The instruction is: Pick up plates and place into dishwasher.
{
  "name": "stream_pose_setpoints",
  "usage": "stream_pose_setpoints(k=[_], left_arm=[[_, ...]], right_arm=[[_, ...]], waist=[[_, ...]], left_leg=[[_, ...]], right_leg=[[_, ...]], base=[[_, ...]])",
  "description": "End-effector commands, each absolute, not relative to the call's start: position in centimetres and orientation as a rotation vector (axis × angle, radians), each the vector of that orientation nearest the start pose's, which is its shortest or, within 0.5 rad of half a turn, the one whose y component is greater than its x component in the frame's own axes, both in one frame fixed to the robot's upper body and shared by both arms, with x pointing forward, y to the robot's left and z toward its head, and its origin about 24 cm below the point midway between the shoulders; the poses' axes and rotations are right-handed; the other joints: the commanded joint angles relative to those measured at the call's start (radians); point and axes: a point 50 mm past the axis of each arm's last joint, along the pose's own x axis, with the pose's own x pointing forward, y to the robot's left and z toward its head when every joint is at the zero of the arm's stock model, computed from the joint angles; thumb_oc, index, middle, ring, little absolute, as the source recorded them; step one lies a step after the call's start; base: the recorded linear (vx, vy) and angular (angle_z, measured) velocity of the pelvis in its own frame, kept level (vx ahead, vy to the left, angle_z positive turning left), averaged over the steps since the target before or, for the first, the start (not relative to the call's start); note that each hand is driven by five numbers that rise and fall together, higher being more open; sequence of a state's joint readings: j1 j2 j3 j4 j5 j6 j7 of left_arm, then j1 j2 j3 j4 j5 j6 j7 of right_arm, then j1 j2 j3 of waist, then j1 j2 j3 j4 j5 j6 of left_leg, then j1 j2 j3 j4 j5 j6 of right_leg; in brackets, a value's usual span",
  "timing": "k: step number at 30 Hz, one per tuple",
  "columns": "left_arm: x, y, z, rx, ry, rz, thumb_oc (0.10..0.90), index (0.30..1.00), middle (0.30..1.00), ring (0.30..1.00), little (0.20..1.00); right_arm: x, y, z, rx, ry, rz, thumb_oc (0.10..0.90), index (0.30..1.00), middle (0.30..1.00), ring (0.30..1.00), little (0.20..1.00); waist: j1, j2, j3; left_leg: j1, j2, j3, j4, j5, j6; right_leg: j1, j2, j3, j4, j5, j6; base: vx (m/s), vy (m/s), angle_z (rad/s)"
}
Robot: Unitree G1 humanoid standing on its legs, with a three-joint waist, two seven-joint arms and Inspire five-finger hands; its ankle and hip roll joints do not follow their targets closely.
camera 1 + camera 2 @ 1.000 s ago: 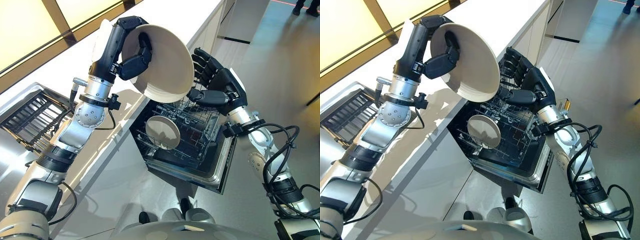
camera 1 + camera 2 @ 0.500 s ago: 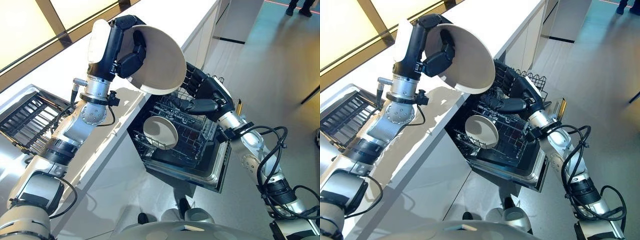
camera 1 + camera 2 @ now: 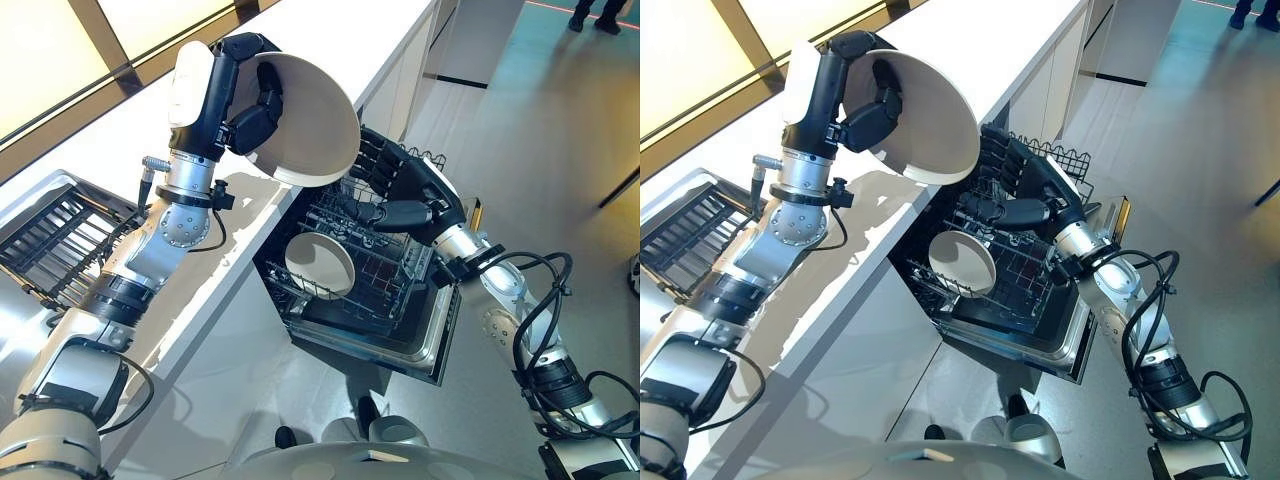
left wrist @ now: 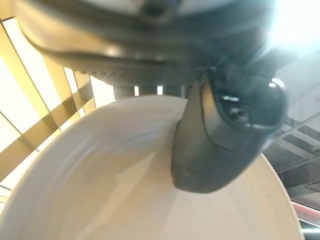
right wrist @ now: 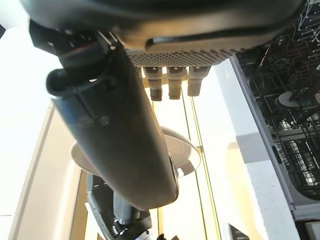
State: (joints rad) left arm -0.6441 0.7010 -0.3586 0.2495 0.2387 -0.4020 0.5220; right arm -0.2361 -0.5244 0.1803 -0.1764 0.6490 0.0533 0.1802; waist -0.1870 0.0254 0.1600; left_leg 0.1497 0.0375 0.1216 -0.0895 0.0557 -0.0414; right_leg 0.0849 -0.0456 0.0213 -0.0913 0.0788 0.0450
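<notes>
A deep cream plate (image 3: pixel 312 122) hangs tilted in the air above the counter's edge, with my left hand (image 3: pixel 250 108) shut on its rim; the thumb (image 4: pixel 220 135) presses on the plate's inner face (image 4: pixel 100 185). My right hand (image 3: pixel 405 188) is open just below and beyond the plate's lower rim, fingers spread over the dishwasher rack (image 3: pixel 385 275). Its thumb (image 5: pixel 115 135) points toward the held plate (image 5: pixel 186 150). A second cream plate (image 3: pixel 320 265) stands on edge in the pulled-out rack.
The long white counter (image 3: pixel 130 140) runs beside the open dishwasher, whose steel front edge (image 3: pixel 375 350) juts over the floor. A dark dish-drying rack (image 3: pixel 55 230) lies in the sink at the left. A person's shoes (image 3: pixel 592 16) show far back on the floor.
My right hand has moved only a little and is still near the held plate's rim, over the rack. My left hand has tilted the plate a little further. The camera shifted slightly.
</notes>
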Motion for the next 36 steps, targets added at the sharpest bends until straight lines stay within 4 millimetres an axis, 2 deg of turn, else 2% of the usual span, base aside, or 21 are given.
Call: stream_pose_setpoints(k=[1,10,15,24,25,26,36], left_arm=[[33.0,17.4,24.2,0.746,-1.061,0.159,0.100,0.300,0.300,0.300,0.200],[33.2,16.6,21.3,0.664,-1.009,0.136,0.100,0.300,0.300,0.300,0.200],[32.9,15.0,20.1,0.659,-1.014,0.090,0.100,0.300,0.300,0.300,0.200],[32.6,13.4,19.2,0.614,-1.012,0.049,0.100,0.300,0.300,0.300,0.200],[32.6,13.3,19.1,0.608,-1.011,0.047,0.100,0.300,0.300,0.300,0.200],[32.5,13.3,19.1,0.601,-1.011,0.044,0.100,0.300,0.300,0.300,0.200],[32.4,13.0,19.9,0.593,-1.030,0.020,0.100,0.300,0.300,0.300,0.200]], right_arm=[[27.5,-14.4,18.0,0.188,-0.452,0.584,0.800,0.900,0.900,0.900,0.900],[27.5,-14.3,18.2,0.236,-0.479,0.582,0.800,0.900,0.900,0.900,0.900],[27.3,-13.9,18.4,0.279,-0.485,0.581,0.800,0.900,0.900,0.900,0.900],[27.3,-13.7,18.8,0.298,-0.497,0.580,0.800,0.900,0.900,0.900,0.900],[27.3,-13.7,18.7,0.300,-0.496,0.580,0.715,0.827,0.827,0.827,0.815],[27.3,-13.7,18.7,0.298,-0.495,0.581,0.100,0.300,0.300,0.300,0.200],[27.8,-14.4,18.4,0.261,-0.476,0.539,0.100,0.300,0.300,0.300,0.200]], waist=[[-0.010,-0.018,-0.125],[-0.015,-0.030,-0.126],[-0.017,-0.032,-0.123],[-0.020,-0.037,-0.124],[-0.020,-0.038,-0.124],[-0.020,-0.038,-0.123],[-0.019,-0.036,-0.122]], left_leg=[[0.010,-0.061,0.006,0.002,-0.069,0.037],[0.014,-0.055,0.019,0.002,-0.069,0.037],[0.016,-0.052,0.025,0.002,-0.070,0.038],[0.018,-0.051,0.032,0.002,-0.072,0.038],[0.019,-0.051,0.033,0.002,-0.072,0.038],[0.020,-0.050,0.033,0.002,-0.073,0.038],[0.016,-0.049,0.034,0.002,-0.072,0.036]], right_leg=[[0.013,0.037,-0.013,0.013,-0.011,0.034],[0.014,0.040,-0.005,0.011,-0.010,0.033],[0.014,0.042,-0.003,0.010,-0.009,0.032],[0.014,0.043,0.000,0.008,-0.008,0.034],[0.015,0.043,0.000,0.008,-0.008,0.035],[0.015,0.042,0.000,0.008,-0.008,0.035],[0.013,0.041,-0.006,0.006,-0.006,0.035]], base=[[0.00,0.000,0.00],[0.00,-0.017,-0.05],[0.00,-0.018,-0.07],[0.00,-0.002,0.00],[0.00,0.000,0.00],[0.00,0.000,0.00],[0.00,0.000,0.00]])
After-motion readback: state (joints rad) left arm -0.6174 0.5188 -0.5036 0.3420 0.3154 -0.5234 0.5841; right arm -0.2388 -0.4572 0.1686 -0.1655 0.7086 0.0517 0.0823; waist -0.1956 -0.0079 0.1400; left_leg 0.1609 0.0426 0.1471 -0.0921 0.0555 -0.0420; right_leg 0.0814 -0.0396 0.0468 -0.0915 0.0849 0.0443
